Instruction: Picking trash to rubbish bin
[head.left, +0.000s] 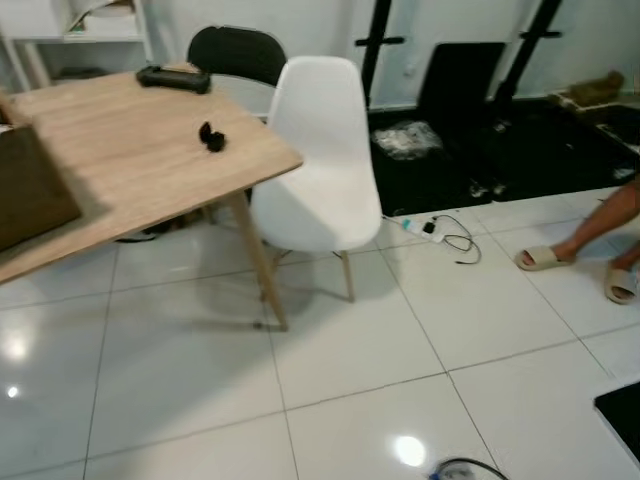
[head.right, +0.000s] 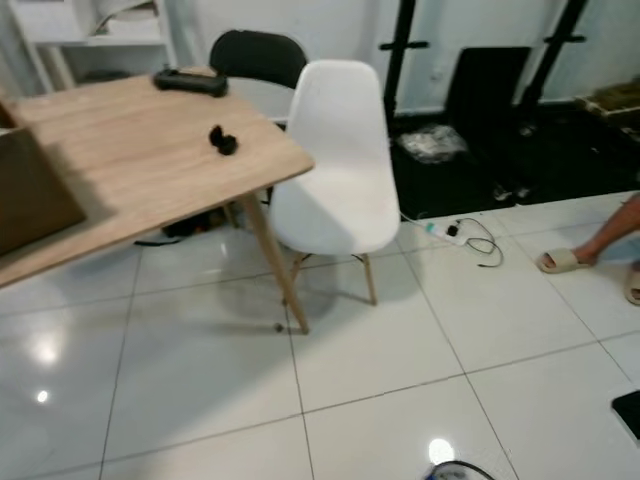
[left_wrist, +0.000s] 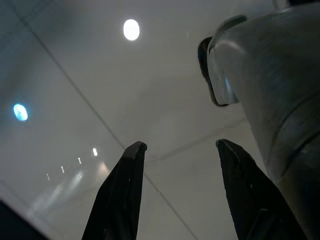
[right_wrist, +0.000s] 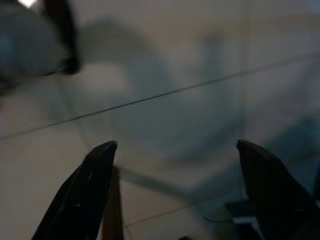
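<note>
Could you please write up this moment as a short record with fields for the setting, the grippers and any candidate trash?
setting: white tiled floor with a wooden table and a white chair
on table: small black object, black device
candidate trash: clear crumpled plastic on the black mat
rubbish bin: none identifiable
person: sandalled foot
left gripper: open, over floor
right gripper: open, over floor

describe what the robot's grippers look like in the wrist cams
The left gripper and the right gripper each have two long black fingers tapering to narrow tips. A rounded silver metal body part with a dark-edged piece sits beside the left gripper. No cables or markings are visible on the fingers.
</note>
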